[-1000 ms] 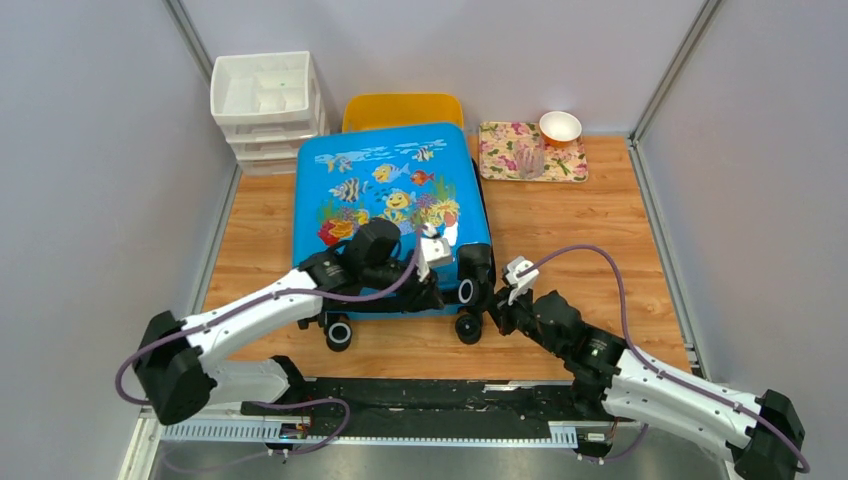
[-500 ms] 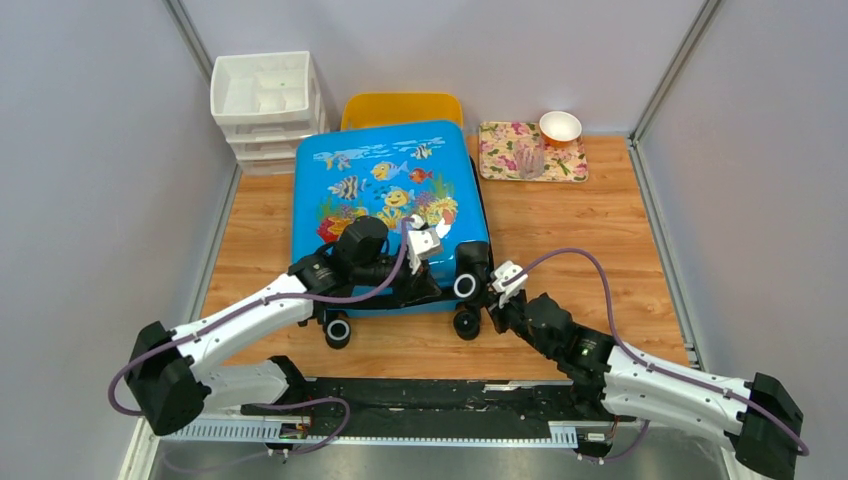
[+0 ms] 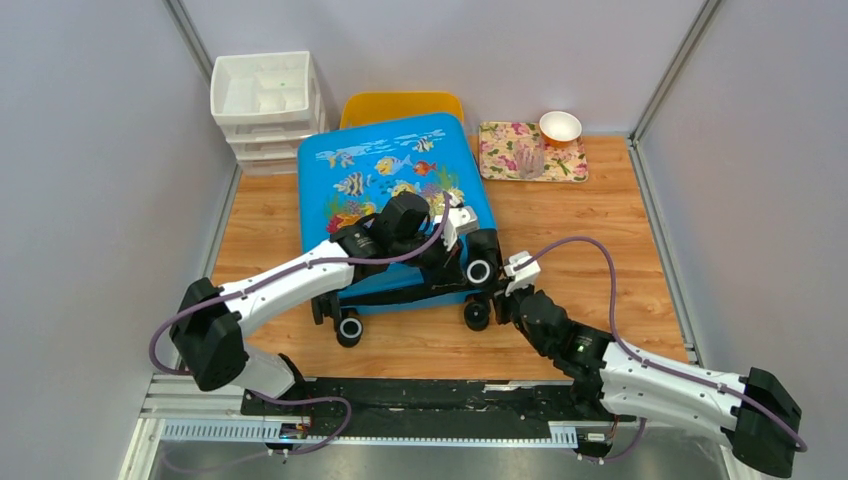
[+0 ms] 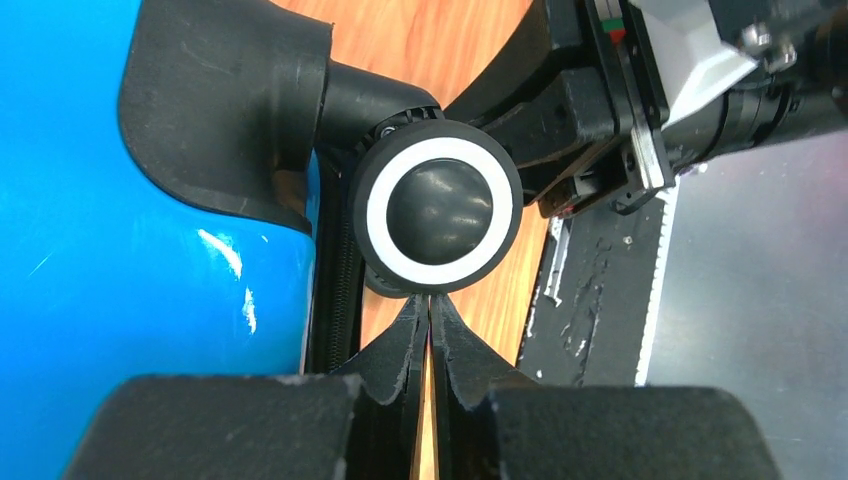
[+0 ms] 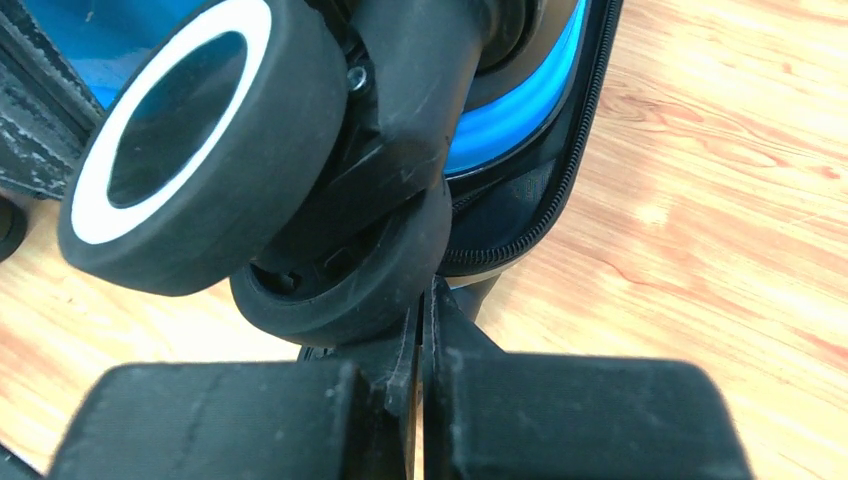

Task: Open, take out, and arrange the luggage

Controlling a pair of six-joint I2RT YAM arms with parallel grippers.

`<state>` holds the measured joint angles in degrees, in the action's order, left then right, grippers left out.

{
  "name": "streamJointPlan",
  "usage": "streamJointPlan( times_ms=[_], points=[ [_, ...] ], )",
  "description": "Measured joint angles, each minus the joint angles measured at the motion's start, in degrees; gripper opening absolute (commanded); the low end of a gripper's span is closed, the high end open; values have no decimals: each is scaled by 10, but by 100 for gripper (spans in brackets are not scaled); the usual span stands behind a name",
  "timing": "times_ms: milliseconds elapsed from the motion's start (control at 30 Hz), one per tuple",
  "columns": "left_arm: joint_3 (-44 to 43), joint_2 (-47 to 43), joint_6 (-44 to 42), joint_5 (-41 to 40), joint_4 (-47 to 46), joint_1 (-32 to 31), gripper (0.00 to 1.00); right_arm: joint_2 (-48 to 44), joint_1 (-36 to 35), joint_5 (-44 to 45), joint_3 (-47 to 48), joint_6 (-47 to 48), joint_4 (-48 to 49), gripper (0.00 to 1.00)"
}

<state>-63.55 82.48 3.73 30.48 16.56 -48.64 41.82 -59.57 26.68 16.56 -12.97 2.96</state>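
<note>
Top external view showed the luggage (image 3: 385, 180) flat on the bench (image 3: 600, 230), lid ajar at its near end. Left jaws and right jaws were pressed together there, pinching nothing visible, so the lid might slip and drop. Behind, the tub (image 3: 402, 106) hid its contents; a tray (image 3: 495, 165) held a glass (image 3: 530, 158).

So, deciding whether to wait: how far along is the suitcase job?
Early. Done: the suitcase looks cracked open at its wheel end. In hand: the left hand and right hand, both shut, sit at its wheels. Left: opening it fully, taking out, arranging.
</note>
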Motion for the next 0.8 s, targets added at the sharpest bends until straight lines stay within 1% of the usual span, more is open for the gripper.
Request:
streamJointPlan(
  times_ms=[133,333,400,567,733,800],
  points=[
    [-39,33,26,5,24,1,9,10,0,30,-1,-1,14,0],
    [-65,57,65,17,33,3,10,19,0,57,-1,-15,19,0],
    [-66,59,76,25,30,5,10,20,3,58,2,-49,14,0],
    [-66,65,107,47,27,12,10,31,10,53,39,-162,-50,0],
    [-66,71,129,66,21,17,11,35,17,54,41,-173,-52,0],
    [-66,75,139,73,9,19,11,35,43,43,40,-192,-53,0]
  ],
)
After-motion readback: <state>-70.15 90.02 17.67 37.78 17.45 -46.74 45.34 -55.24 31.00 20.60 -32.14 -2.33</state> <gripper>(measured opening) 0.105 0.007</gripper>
